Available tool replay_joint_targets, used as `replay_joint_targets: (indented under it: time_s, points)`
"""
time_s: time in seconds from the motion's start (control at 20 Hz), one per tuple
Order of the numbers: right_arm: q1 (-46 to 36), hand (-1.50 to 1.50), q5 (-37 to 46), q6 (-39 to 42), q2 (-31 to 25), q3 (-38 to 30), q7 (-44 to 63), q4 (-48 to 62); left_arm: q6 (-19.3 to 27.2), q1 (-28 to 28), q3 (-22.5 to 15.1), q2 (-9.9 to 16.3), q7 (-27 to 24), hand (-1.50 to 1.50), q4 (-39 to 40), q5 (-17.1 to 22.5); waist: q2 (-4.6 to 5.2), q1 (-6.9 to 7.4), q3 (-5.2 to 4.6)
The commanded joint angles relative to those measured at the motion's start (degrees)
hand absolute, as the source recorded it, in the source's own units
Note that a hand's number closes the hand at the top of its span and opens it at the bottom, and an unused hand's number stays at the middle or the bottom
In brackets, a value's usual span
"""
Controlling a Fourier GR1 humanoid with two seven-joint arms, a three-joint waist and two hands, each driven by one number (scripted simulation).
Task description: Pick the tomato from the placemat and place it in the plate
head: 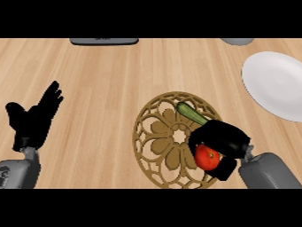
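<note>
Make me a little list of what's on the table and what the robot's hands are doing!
tomato: red, on the placemat, right hand curled round it
right hand: shut on tomato
left hand: open, resting at left
placemat: round, brown, lacy
cucumber: green, on placemat
plate: white, upper right, nothing on it

Red tomato [207, 158], tan lattice-patterned placemat [163, 142], white plate [280, 84], green zucchini [191, 113]

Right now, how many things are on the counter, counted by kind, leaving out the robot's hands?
Tomato: 1
Green vegetable, likely a zucchini: 1
Placemat: 1
White plate: 1
Dark grey object at the far edge: 1
Grey object at the far edge, cut off: 1
Total: 6
</note>
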Motion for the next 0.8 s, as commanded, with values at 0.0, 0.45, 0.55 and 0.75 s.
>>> replay_joint_targets:
  time_s: [0.0,0.45,0.55,0.75]
  points:
    - [9.60,1.50,-1.86,-2.22,-11.13,-4.87,-7.11,-9.20,0.48,3.00,-0.54,-0.98,-1.57,0.00,-1.60,-0.83,0.33,-0.35,0.31]
    - [14.04,1.50,-13.60,-18.28,-7.64,-25.38,-9.94,-20.69,2.01,2.56,0.21,-1.08,0.11,0.00,-1.99,-1.39,0.18,-1.68,0.33]
    - [15.38,1.50,-14.21,-21.32,-5.32,-28.38,-7.46,-21.88,0.36,1.29,0.56,-0.27,0.43,0.00,-2.34,-0.42,0.32,-0.95,0.33]
    - [13.91,1.50,-20.75,-18.73,-6.28,-36.53,-5.06,-19.42,-1.28,4.99,0.77,-0.31,-3.93,0.00,-1.55,-0.70,0.61,0.58,0.28]
